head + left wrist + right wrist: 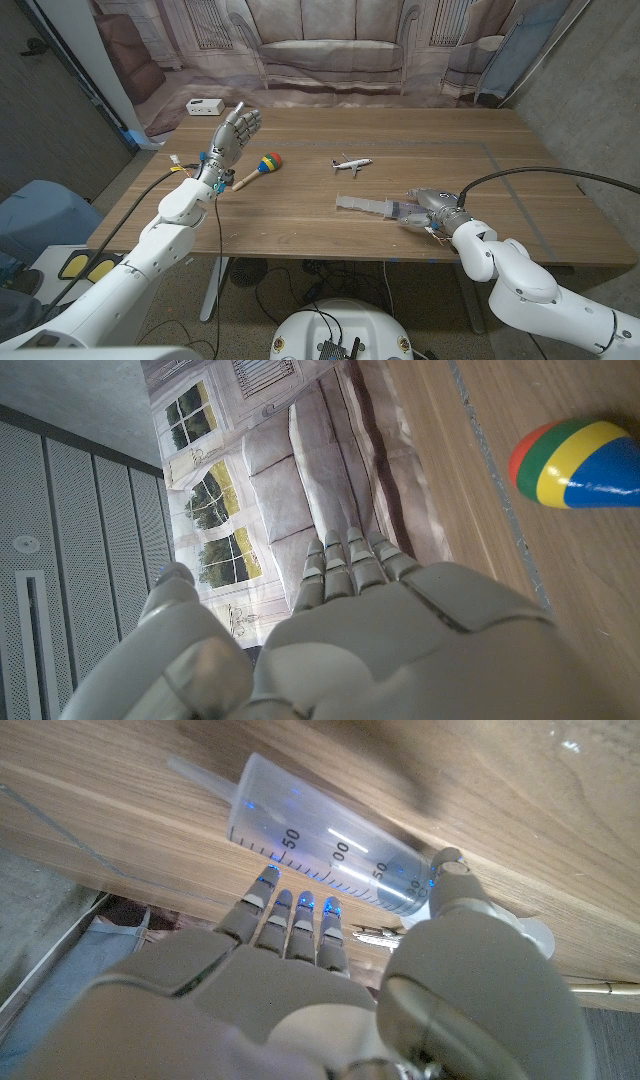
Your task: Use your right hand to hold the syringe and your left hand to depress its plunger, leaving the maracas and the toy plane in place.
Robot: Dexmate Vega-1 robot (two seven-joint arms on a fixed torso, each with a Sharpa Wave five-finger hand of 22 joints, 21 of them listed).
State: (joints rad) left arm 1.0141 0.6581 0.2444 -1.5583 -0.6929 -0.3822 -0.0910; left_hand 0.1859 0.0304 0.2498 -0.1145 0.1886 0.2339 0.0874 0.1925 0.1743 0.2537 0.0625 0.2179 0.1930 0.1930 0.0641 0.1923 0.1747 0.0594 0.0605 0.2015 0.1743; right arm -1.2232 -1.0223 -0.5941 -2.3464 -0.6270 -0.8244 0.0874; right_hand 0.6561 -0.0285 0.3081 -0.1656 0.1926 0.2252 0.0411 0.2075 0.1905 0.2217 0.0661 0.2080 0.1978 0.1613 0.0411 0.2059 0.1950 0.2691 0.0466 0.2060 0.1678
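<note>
The clear syringe [372, 206] lies on the wooden table [300, 225] right of centre, its barrel [330, 845] marked with numbers. My right hand [432, 209] holds the barrel's right end: the fingertips [300, 905] touch one side and the thumb [452, 880] presses at the end. My left hand [236, 133] is raised above the table's far left with its fingers [350, 560] apart and nothing in it. The striped maraca [262, 166] lies just right of that hand, and its coloured head [575, 462] is close by. The white toy plane [351, 164] stands at mid-table, behind the syringe.
A white box [204, 106] sits at the table's far left corner. A printed sofa backdrop [330, 50] hangs behind the table. A blue chair [40, 215] stands off the left side. A black cable [530, 172] arcs over the table by my right arm.
</note>
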